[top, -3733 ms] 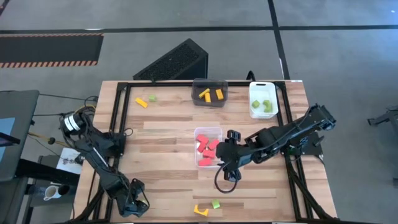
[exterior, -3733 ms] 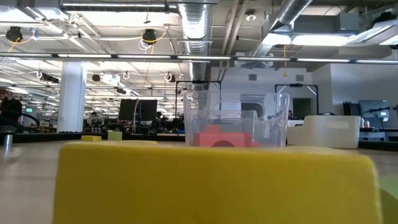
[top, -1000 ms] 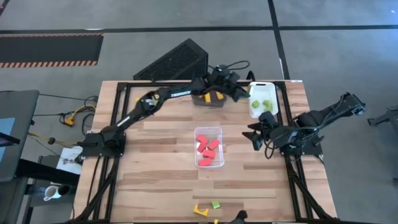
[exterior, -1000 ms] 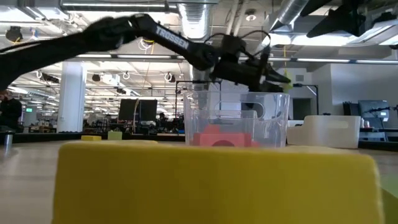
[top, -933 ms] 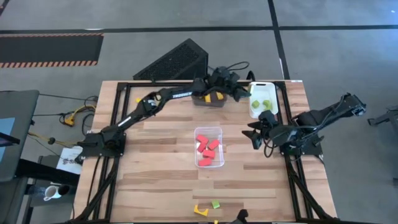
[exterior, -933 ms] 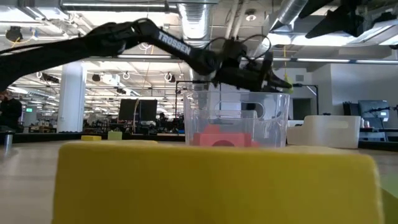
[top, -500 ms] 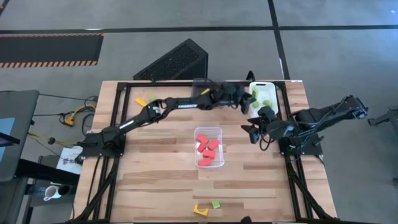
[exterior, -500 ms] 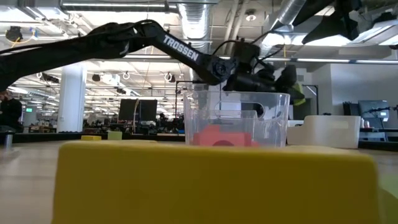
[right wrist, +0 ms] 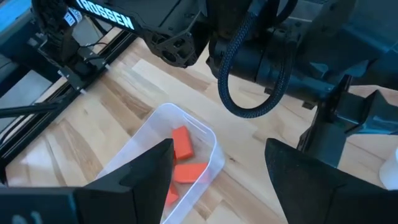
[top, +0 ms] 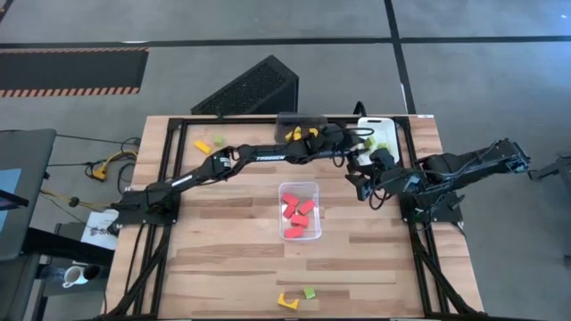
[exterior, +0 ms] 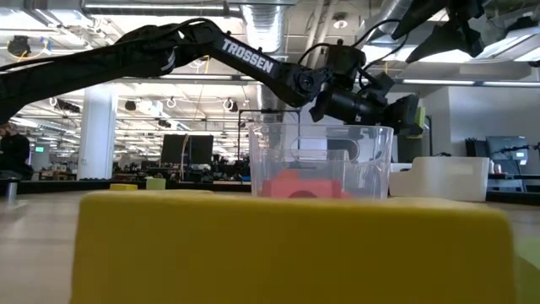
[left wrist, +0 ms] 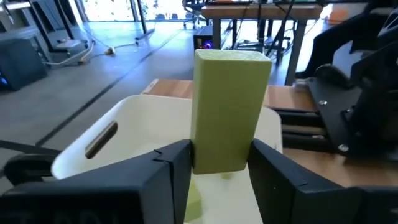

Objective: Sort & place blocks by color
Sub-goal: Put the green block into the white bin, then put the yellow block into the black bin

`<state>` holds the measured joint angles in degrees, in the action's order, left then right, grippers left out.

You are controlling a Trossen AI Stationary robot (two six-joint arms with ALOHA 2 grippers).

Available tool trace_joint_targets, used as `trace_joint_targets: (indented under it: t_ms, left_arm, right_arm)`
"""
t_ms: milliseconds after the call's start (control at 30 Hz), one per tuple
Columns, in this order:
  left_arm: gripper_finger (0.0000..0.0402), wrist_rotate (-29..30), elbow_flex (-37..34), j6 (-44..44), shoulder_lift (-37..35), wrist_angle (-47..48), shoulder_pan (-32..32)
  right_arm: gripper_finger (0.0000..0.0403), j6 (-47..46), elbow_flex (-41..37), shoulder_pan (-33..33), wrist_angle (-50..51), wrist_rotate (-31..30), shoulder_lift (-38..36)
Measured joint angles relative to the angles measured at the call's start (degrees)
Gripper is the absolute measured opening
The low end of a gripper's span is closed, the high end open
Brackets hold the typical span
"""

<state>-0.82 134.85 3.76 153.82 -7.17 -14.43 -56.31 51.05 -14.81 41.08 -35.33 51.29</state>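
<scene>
My left gripper [left wrist: 221,155] reaches across the table's far side and is shut on a light green bar block [left wrist: 230,106]. It holds the block over the white bin [left wrist: 118,134], where another green piece lies. In the low view the same green block [exterior: 419,116] shows at my left gripper's tip. My right gripper [right wrist: 217,180] hangs open just right of the clear bin [top: 299,212], which holds red blocks. It touches nothing. The dark bin [top: 299,134] holds yellow blocks. My left gripper pinches the green bar's lower end [left wrist: 217,158] between its two fingers, one on each long side. The fingers come nearly level from the table's left side. The bar stands upright above them, lifted clear over the white bin.
A yellow block [top: 203,146] and a green block [top: 219,140] lie at the far left. Another yellow block [top: 287,301] and green block [top: 310,292] lie near the front edge, and that yellow block [exterior: 287,245] fills the low view. The two grippers are close together.
My left gripper has moved from the table's near left corner toward the table's right edge. It now stands over the white bin, higher, and its wrist has rolled so the bar stands upright. My right gripper has edged slightly toward the left arm.
</scene>
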Motion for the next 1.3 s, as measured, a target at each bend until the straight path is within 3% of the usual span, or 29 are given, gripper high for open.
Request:
trace_joint_targets:
  t_ms: [233,533,633,733,900,1133,1300]
  left_arm:
    - [0.0160,0.0,0.0,4.4,0.0,-0.1,0.0]
    - [0.0225,0.1,0.0,3.0,0.0,0.2,-0.2]
    - [0.0234,3.5,0.0,4.9,-0.2,2.4,-0.2]
    - [0.0235,7.2,0.0,7.7,-1.2,6.8,-0.5]
    - [0.0235,7.8,0.0,10.6,-7.3,18.1,-1.1]
    - [0.0236,7.8,0.0,5.3,-16.2,39.1,-2.2]
    - [0.0236,11.4,0.1,3.4,-23.7,51.6,-3.5]
  right_arm:
    - [0.0276,1.4,0.0,0.5,0.0,0.0,0.0]
    - [0.0276,2.0,0.0,2.7,-0.1,0.2,0.0]
    - [0.0276,3.2,0.0,3.1,-0.4,0.9,0.0]
    - [0.0276,3.3,0.0,3.0,-0.6,1.2,-0.4]
    - [0.0276,4.3,0.0,2.6,-0.9,2.7,-2.8]
    - [0.0276,10.2,0.1,-0.3,-3.2,3.2,-6.5]
    - [0.0276,15.5,0.1,-2.6,-5.4,3.5,-7.2]
